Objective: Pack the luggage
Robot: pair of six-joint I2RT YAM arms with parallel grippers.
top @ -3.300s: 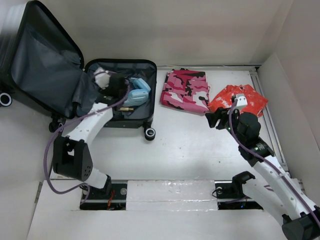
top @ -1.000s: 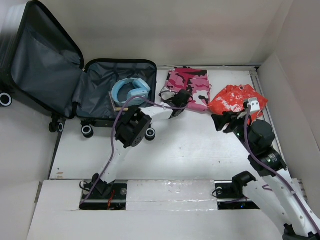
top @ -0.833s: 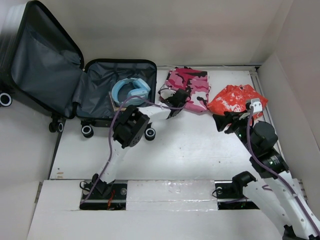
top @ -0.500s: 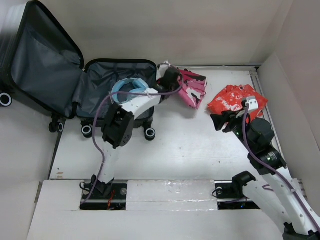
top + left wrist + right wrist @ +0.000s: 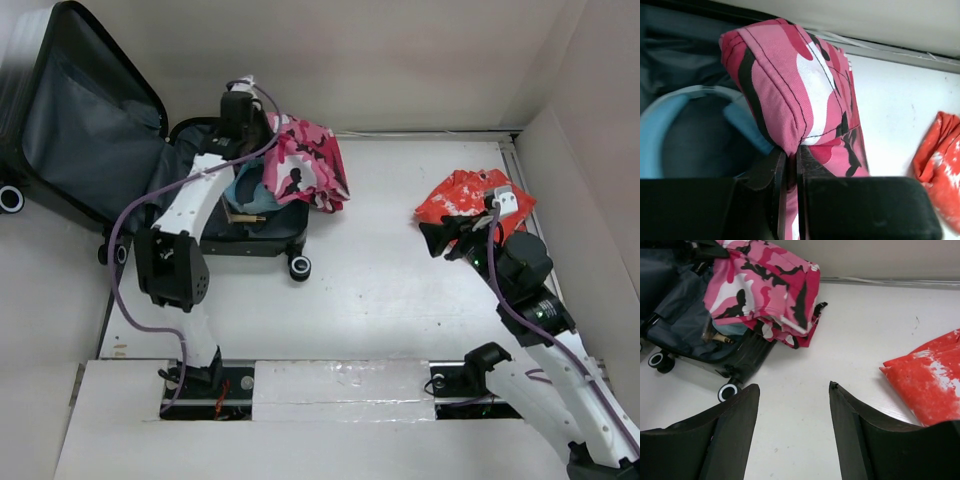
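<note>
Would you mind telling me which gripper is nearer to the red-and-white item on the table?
Right. The right gripper hovers open just beside the red-and-white item, while the left gripper is far off over the luggage, shut on the pink camouflage garment.

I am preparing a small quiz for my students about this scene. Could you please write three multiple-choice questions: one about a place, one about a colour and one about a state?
1. Where is the pink camouflage cloth?
A. flat on the table
B. held by the left gripper over the open suitcase
C. folded inside the lid pocket

2. What colour are the headphones in the suitcase?
A. yellow
B. green
C. light blue

3. In what state is the right gripper?
A. open and empty
B. shut on the cloth
C. shut on the headphones

Answers:
1 B: the left wrist view shows the shut fingers pinching a fold of the cloth.
2 C: a light blue band lies on the grey lining.
3 A: nothing is between its spread fingers, and the red bag lies apart from it.
</note>
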